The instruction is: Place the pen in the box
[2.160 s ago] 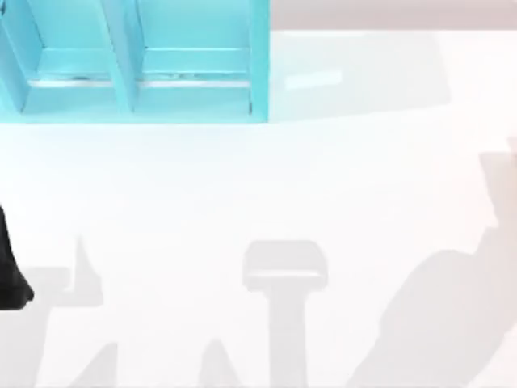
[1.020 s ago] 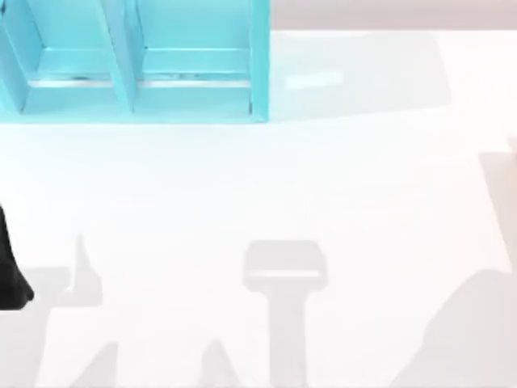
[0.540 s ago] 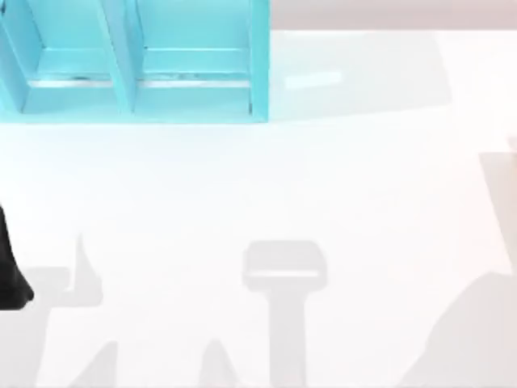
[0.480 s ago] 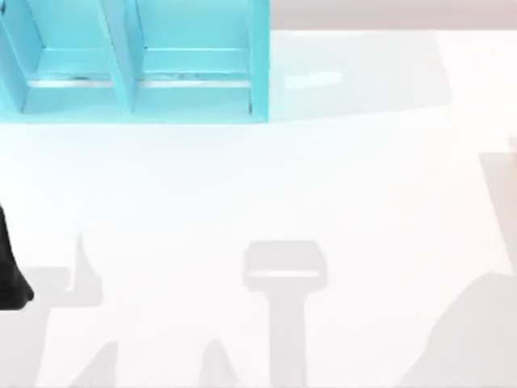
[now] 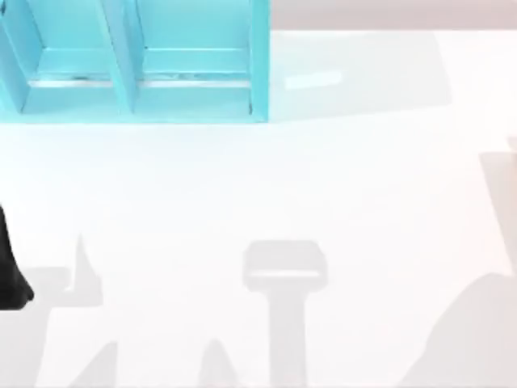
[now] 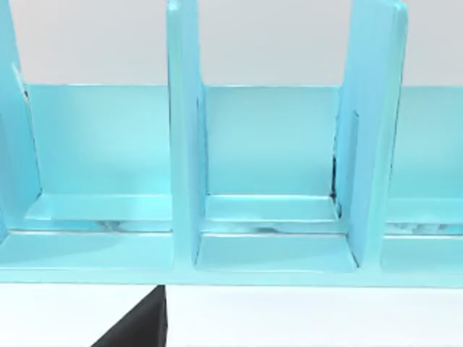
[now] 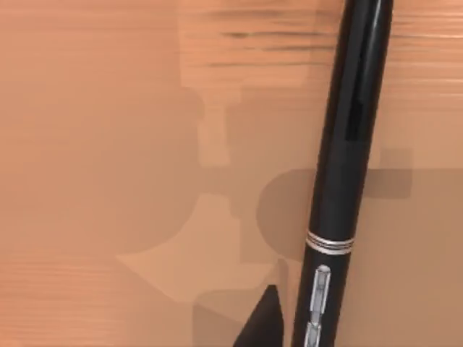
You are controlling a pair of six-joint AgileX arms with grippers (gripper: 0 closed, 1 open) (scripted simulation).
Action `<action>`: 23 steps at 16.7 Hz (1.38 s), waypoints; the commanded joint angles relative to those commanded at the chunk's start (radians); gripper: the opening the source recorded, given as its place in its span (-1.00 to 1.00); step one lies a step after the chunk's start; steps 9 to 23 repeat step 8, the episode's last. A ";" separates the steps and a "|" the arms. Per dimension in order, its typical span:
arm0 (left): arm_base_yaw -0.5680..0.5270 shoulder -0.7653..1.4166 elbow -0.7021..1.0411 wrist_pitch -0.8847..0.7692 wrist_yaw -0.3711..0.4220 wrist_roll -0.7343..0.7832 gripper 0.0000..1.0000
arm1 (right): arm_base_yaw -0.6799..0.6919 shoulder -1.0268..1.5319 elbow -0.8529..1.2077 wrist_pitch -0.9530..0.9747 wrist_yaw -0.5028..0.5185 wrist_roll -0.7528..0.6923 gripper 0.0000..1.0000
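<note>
From above, our white table (image 5: 339, 202) carries a blue divided box (image 5: 137, 73) at its far left.

Our left wrist faces that box's compartments.

Our right wrist looks down on the pen (image 7: 343, 181), lying on a wooden surface (image 7: 108, 144). We judge the grasp comes next; we cannot tell either gripper's opening.

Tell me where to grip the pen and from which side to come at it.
Grip the pen on its plain black barrel, above the silver rings. It seems to lie flat on the brown surface, long and slim, so come straight down from above with the fingers set across its length, one on each long side. The clip end looks less even to clamp.
</note>
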 joint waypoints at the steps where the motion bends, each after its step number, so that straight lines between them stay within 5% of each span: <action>1: 0.000 0.000 0.000 0.000 0.000 0.000 1.00 | 0.000 0.000 0.000 0.000 0.000 0.000 0.81; 3: 0.000 0.000 0.000 0.000 0.000 0.000 1.00 | 0.000 0.000 0.000 0.000 0.000 0.000 1.00; 23: 0.000 0.000 0.000 0.000 0.000 0.000 1.00 | 0.000 0.000 0.000 0.000 0.000 0.000 1.00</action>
